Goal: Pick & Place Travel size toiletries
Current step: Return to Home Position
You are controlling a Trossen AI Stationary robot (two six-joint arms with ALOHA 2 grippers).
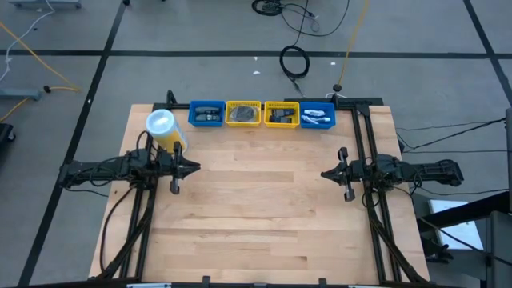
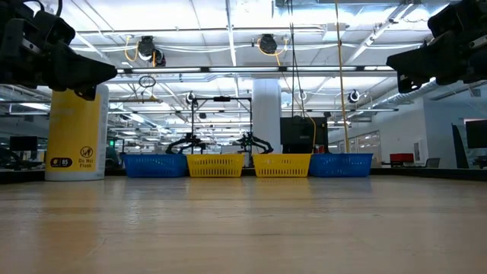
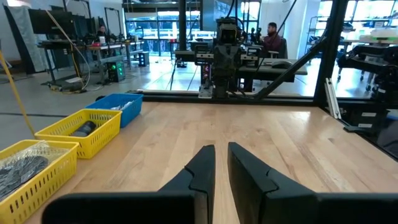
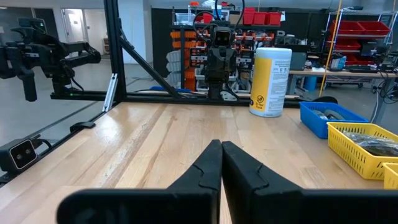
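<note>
The toiletries lie in four bins along the table's far edge. The left blue bin [image 1: 206,113] holds dark items. The yellow bin [image 1: 243,113] holds grey discs in clear wrap [image 3: 22,169]. The second yellow bin [image 1: 282,114] holds small dark bottles [image 3: 83,129]. The right blue bin [image 1: 318,114] holds white tubes. My left gripper [image 1: 197,168] [image 3: 221,149] is slightly open and hangs above the table's left side, pointing right. My right gripper [image 1: 323,174] [image 4: 221,144] is shut above the right side, pointing left. Both are empty and well short of the bins.
A large yellow canister with a white lid [image 1: 164,128] [image 4: 269,81] stands upright at the far left, just beyond my left arm. Bare wooden tabletop [image 1: 256,208] spreads between the two grippers and toward the near edge. Dark frame rails [image 1: 364,144] run along the right side.
</note>
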